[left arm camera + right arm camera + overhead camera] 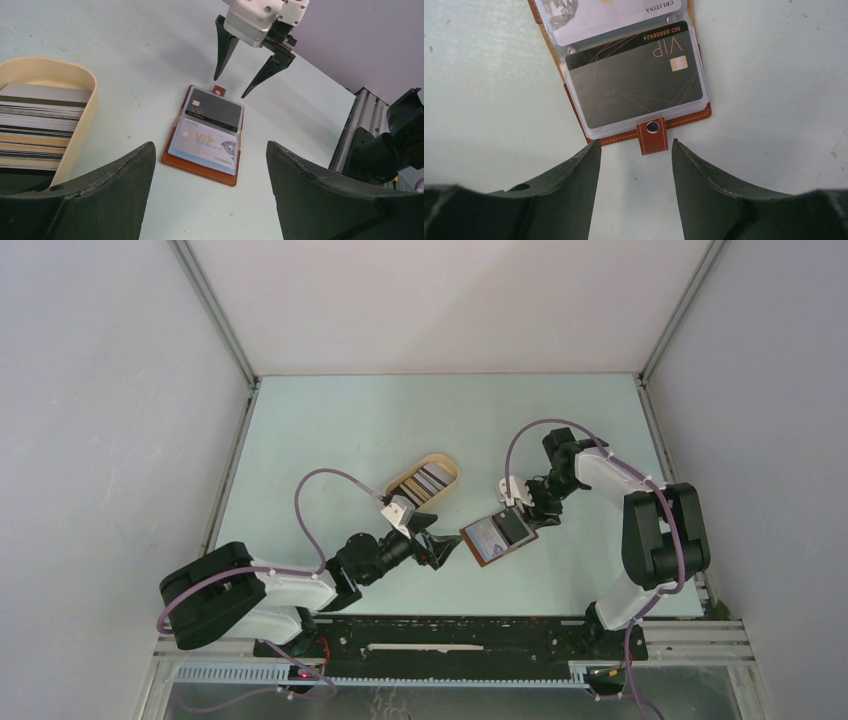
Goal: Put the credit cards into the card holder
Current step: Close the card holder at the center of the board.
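Note:
The reddish-brown card holder [200, 168] lies open and flat on the table between the two arms. A black credit card [212, 111] sits in its far clear sleeve and a pale grey one [205, 145] in the near sleeve. My left gripper [210, 147] hovers open on the near side of the holder, touching nothing. My right gripper [635, 142] is open at the far end, its fingertips on either side of the snap tab [653, 135] and holding nothing. In the top view the holder [483, 558] lies between the left gripper [445, 548] and the right gripper [528, 512].
An oval tan tray [75, 75] with several more cards stacked in it [35, 125] stands left of the holder, close beside my left arm. In the top view the tray [440, 456] sits behind the left gripper. White walls close in the table.

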Controlling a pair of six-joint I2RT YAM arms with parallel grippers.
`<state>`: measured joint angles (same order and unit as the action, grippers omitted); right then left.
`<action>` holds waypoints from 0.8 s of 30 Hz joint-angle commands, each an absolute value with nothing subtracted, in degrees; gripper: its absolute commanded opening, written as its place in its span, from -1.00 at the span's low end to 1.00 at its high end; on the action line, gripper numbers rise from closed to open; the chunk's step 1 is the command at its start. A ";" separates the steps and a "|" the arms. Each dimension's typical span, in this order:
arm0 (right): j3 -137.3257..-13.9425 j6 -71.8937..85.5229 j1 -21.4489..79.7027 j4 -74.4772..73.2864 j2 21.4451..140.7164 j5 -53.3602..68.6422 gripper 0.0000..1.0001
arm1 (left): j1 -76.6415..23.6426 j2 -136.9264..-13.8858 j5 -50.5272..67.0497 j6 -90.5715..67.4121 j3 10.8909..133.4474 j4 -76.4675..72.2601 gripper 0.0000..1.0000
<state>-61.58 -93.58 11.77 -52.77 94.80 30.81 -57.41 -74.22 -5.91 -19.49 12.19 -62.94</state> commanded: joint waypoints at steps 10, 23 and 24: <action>-63.74 -91.52 15.68 -48.75 98.29 25.65 0.17 | -57.22 -74.86 -5.88 -19.07 13.02 -66.26 0.70; -63.79 -89.91 16.45 -47.44 99.58 25.29 -0.08 | -57.22 -74.97 -5.79 -19.11 13.09 -66.35 0.69; -63.80 -89.79 16.29 -47.41 99.53 25.35 -0.10 | -57.26 -74.97 -5.80 -19.05 13.03 -66.31 0.68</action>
<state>-62.19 -90.76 16.10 -49.21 98.87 25.34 -57.41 -74.63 -5.80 -19.51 12.19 -63.42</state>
